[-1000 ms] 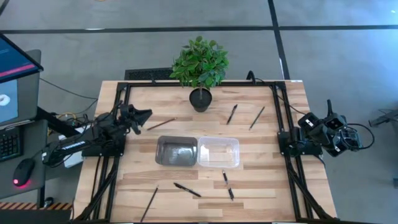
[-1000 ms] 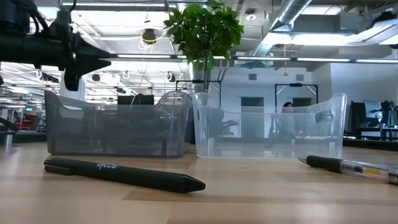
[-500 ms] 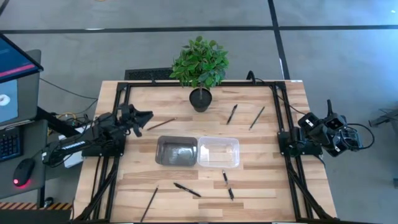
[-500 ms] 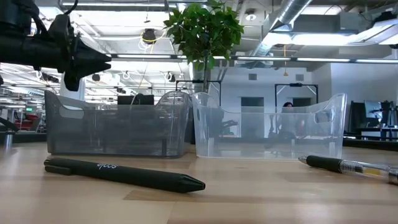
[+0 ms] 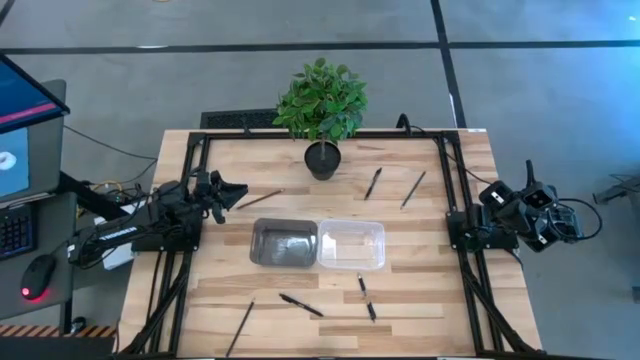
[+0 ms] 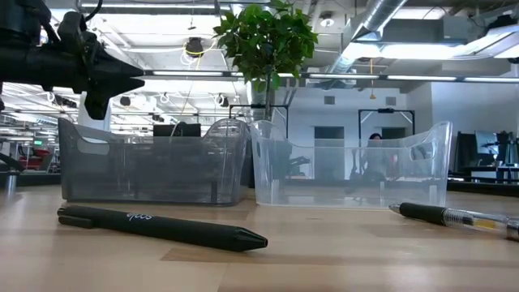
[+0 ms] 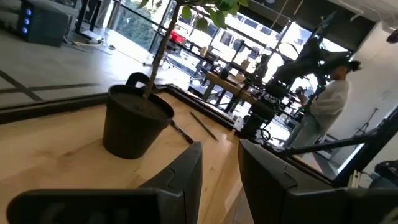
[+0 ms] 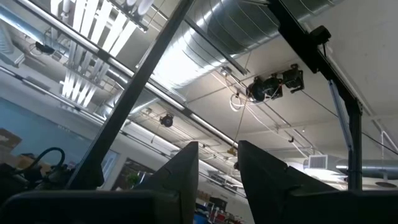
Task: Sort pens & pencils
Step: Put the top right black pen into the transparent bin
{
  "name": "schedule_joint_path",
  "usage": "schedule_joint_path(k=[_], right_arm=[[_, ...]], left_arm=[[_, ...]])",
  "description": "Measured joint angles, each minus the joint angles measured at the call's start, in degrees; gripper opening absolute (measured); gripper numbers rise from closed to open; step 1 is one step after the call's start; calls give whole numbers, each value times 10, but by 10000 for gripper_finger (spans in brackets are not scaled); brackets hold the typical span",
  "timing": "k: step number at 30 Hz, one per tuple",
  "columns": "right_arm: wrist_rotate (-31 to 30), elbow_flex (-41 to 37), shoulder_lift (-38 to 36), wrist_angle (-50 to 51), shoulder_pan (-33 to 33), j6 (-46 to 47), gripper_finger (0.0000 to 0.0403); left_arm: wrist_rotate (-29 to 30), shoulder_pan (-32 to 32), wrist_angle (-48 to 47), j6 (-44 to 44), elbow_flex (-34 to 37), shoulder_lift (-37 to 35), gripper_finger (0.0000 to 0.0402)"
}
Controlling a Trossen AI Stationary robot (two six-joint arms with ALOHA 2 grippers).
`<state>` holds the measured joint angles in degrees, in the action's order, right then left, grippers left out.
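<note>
left gripper [image 5: 240, 187] near a pencil [image 5: 260, 199], jaws apart; right gripper [image 5: 528, 170] parked.

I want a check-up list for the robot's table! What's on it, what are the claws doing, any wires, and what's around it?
Surface: wooden table, bare between the items.
Job's things: pens and pencils lie scattered on the wood; none seen in the grey bin or the clear bin.
Clutter: potted plant at the far edge.
Grippers: left gripper open, empty, above the table's left side near a pencil; right gripper parked off the right edge, tilted up at the ceiling, fingers apart, empty.
Cables: bundle beside the left arm's base.
Surroundings: a monitor at left; a person in the room.
</note>
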<state>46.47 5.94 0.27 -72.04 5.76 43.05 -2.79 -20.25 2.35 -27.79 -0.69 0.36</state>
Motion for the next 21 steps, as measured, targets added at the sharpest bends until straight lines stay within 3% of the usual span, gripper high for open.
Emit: schedule_joint_path(k=[17, 21], right_arm=[[0, 0, 0, 0, 0, -1, 139], [-2, 0, 0, 2, 0, -35, 137]], left_arm=[[1, 0, -2, 19, 0, 0, 94], [2, 0, -2, 31, 0, 0, 94]])
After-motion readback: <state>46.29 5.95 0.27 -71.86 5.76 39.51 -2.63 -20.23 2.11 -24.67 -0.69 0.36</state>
